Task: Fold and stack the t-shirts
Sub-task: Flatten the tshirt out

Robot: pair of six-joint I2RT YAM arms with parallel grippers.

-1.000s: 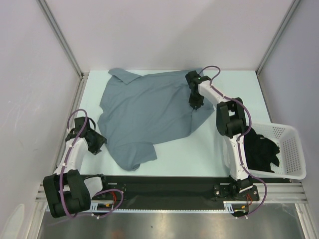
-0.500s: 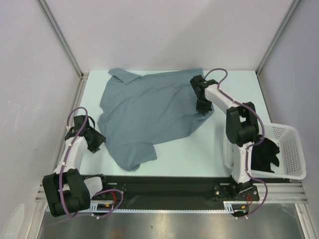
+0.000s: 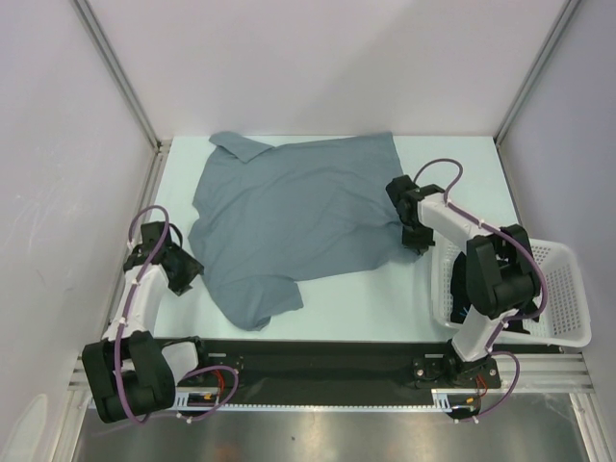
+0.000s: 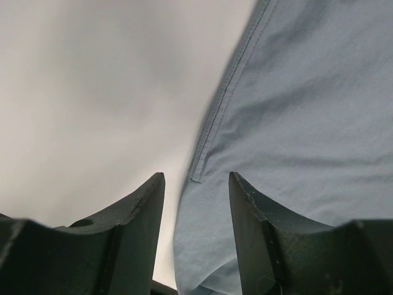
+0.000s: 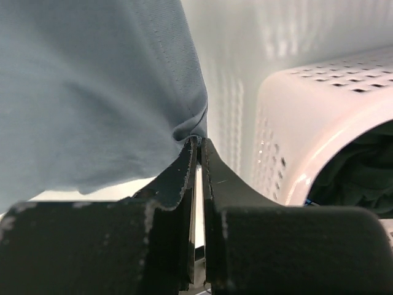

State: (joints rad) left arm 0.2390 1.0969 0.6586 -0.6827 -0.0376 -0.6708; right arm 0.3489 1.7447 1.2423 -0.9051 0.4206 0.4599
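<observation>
we see the grey-blue t-shirt spread on the bench, collar far left. our right claw is clenched on its right edge (cloth puckers at the tips), near the white basket holding the black t-shirt. our left claw stands released at the shirt's left hem.

White arms, blk joints, purple cables.

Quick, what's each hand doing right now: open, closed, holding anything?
Left hand: open, gripping nothing, at the hem of the grey-blue t-shirt.
Right hand: closed, pinching the grey-blue t-shirt's edge.
</observation>
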